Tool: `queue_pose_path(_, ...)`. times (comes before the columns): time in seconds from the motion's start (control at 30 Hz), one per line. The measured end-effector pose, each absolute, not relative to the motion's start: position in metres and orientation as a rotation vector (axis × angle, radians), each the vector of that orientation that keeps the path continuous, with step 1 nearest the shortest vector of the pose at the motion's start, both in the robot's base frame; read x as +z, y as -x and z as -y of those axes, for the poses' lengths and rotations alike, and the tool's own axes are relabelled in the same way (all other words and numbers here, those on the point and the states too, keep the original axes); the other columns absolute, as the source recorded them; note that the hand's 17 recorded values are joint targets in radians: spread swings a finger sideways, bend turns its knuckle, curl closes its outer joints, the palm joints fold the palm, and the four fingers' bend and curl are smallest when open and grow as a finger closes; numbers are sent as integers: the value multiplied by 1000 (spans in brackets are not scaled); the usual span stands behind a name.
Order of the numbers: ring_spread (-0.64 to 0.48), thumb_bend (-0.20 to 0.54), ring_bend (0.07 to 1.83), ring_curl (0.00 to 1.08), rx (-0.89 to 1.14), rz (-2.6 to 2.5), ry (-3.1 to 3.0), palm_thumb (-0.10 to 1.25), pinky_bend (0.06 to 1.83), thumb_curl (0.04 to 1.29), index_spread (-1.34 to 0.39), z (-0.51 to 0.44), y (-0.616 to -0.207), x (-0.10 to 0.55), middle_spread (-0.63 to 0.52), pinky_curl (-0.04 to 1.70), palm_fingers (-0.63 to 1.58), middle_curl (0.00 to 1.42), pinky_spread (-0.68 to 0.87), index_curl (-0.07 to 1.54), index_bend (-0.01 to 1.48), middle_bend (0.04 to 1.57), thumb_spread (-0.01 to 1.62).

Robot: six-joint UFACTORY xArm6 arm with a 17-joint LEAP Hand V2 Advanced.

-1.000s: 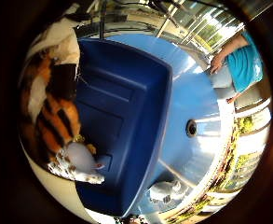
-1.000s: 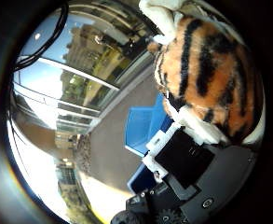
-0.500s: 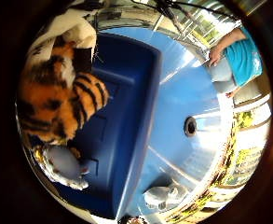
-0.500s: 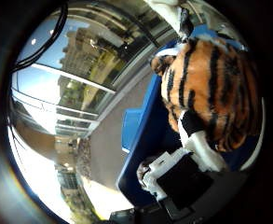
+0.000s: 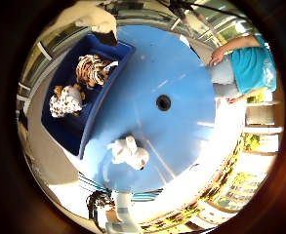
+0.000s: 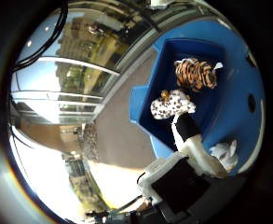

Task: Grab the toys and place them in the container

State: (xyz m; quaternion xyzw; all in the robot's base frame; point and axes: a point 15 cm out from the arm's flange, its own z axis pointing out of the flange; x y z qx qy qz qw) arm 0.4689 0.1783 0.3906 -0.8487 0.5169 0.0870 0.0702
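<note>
An orange-and-black striped tiger toy (image 5: 96,70) lies in the blue container (image 5: 64,129), beside a white toy with dark spots (image 5: 65,101). A white plush toy (image 5: 128,152) lies on the round blue table (image 5: 181,146), a short way from the container's long side. My hand (image 6: 192,149) is well above the container and holds nothing. One white and black finger reaches out straight towards the spotted toy in the thumb side view. Another fingertip (image 5: 91,17) shows over the container's far end.
The container stands at the table's edge, partly overhanging it. A small dark hole (image 5: 163,102) marks the table's middle. A person in a teal top (image 5: 250,68) stands at the far side, one hand at the table's rim. Paved ground (image 6: 117,140) lies below.
The tiger toy, which was tight against my palm, now lies loose in the container. The hand has let go and risen far above it, so the whole table shows.
</note>
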Motion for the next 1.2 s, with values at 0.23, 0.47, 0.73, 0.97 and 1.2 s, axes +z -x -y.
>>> queue_pose_path(0.23,270,-25,440,305,407,-1615,2763,658,539,537,-357,-99,-401,349,53,423,-35,356,445,409,143,176,1137)
queue_pose_path(0.47,247,-16,391,300,405,-1385,2938,741,480,529,-360,-36,-375,281,26,376,11,334,416,362,175,166,1129)
queue_pose_path(0.73,264,-46,378,302,371,-1609,2838,607,519,483,-219,-19,-377,236,68,358,86,324,429,324,155,175,1147)
queue_pose_path(0.97,284,-34,394,309,332,-1807,2669,554,587,458,-118,-28,-397,186,111,358,130,318,451,297,149,167,1147)
queue_pose_path(1.2,314,-34,450,323,392,-1935,2655,532,671,416,-38,-59,-406,149,160,361,140,314,483,264,138,178,1144)
